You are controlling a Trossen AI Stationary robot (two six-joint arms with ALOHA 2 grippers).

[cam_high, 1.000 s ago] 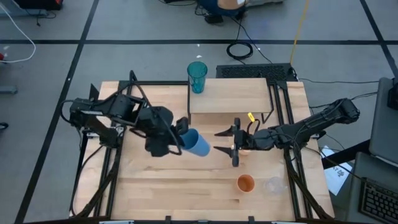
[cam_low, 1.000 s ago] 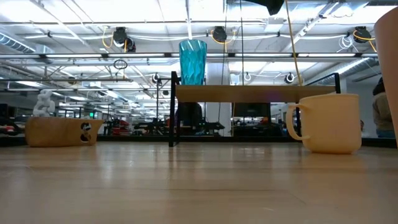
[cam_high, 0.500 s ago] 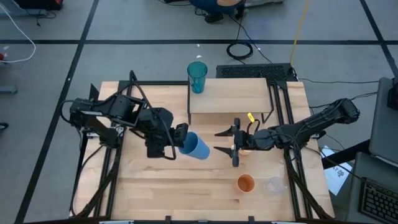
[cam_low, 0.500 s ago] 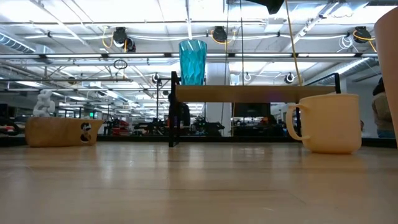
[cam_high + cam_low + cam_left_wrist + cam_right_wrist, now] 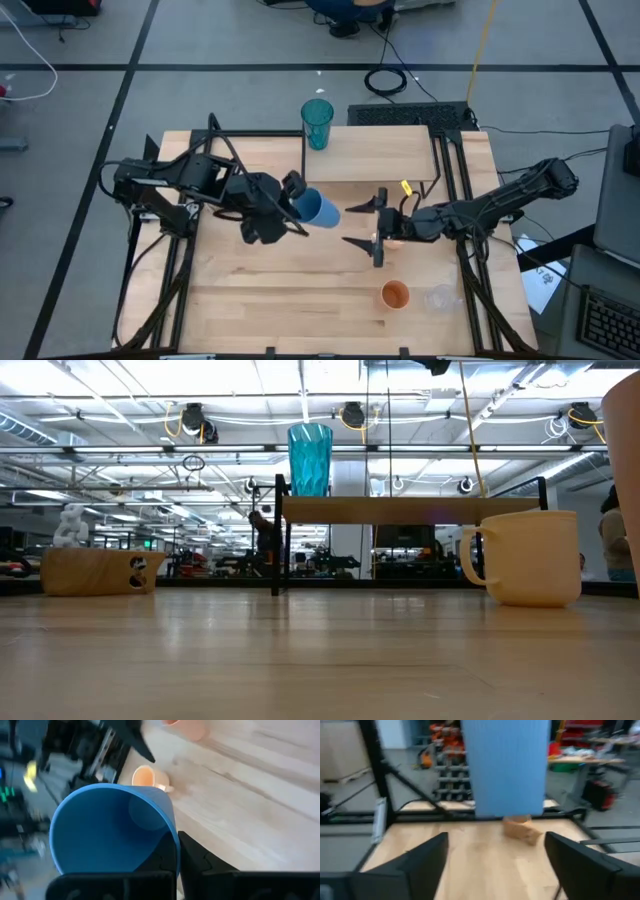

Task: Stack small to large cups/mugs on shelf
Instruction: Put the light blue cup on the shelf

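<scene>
High view, looking straight down: the left gripper [image 5: 296, 198] is clamped shut on the rim of the blue cup [image 5: 320, 210], holding it tipped on its side above the table [image 5: 250, 300], just in front of the shelf [image 5: 370, 155]. Facing it from the other side, the right gripper [image 5: 358, 222] has its 2 fingers spread wide with nothing between them; the blue cup lies just beside its fingertips. The teal tumbler [image 5: 317, 122] stands upright at the shelf's back left corner. The orange cup [image 5: 396, 295] and the clear handled cup [image 5: 440, 297] stand side by side near the table's front right.

Low view, level with the tabletop: the teal tumbler [image 5: 310, 460] stands on the shelf [image 5: 410, 510]. The orange handled mug [image 5: 525, 557] sits on the table at right, the brown wooden mug [image 5: 95, 572] at left.

Left wrist view: the blue cup [image 5: 110, 830] looms large left of centre, its open mouth towards the camera, pinched at the rim. The orange handled mug [image 5: 149, 777] shows beyond it.

Right wrist view: the blue cup [image 5: 505, 765] hangs ahead, between the 2 wide-apart fingers [image 5: 405, 870].
</scene>
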